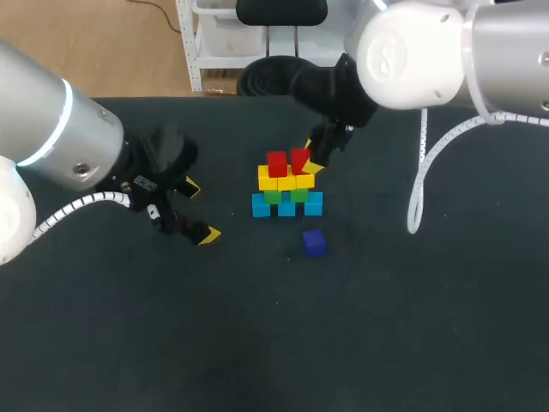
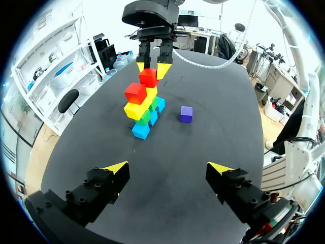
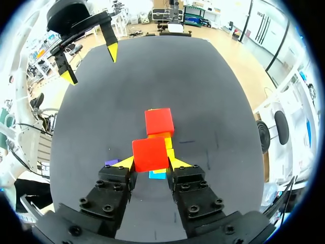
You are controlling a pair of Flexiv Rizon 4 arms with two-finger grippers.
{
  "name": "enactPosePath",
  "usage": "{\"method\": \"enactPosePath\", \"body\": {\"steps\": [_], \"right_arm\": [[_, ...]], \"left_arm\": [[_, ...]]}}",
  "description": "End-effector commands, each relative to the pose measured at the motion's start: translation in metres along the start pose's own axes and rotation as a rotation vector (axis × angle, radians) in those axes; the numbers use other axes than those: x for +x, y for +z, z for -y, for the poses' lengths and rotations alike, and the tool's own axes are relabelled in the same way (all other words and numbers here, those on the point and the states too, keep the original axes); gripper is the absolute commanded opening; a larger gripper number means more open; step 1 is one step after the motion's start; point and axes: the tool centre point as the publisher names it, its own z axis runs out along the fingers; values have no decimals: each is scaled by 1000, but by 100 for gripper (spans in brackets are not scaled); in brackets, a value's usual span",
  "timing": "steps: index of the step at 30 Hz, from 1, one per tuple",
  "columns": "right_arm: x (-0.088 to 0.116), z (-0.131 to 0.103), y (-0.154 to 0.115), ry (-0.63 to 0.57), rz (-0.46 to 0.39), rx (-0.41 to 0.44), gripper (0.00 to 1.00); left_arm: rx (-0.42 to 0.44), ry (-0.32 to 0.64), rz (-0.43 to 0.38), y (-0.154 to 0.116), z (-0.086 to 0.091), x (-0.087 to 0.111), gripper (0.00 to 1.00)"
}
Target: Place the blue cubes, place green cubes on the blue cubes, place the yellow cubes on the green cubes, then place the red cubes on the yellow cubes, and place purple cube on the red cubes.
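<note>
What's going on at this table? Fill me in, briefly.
A cube pyramid is being built. The right gripper is shut on a red cube at the top of the stack, beside the other red cube, which sits on the yellow cubes. Below those come the green cubes and the blue cubes. The purple cube lies alone on the table, not yet placed. The left gripper is open and empty, off to the side.

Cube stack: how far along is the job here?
Done: blue cubes, green cubes, yellow cubes and one red cube stacked. In hand: right gripper shut on second red cube above the yellows. Left: purple cube on the table, to go on top.
</note>
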Motion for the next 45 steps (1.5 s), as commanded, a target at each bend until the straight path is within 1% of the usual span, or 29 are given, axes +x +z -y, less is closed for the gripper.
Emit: {"method": "enactPosePath", "body": {"steps": [1,25,45], "right_arm": [[0,2,3,0,-3,0,0],[-3,12,9,-7,-16,5,0],[-6,12,12,-11,-22,-2,0]], "left_arm": [[-3,-1,-1,0,0,0,100],[-3,-1,-1,0,0,0,100],[-3,-1,-1,0,0,0,100]]}}
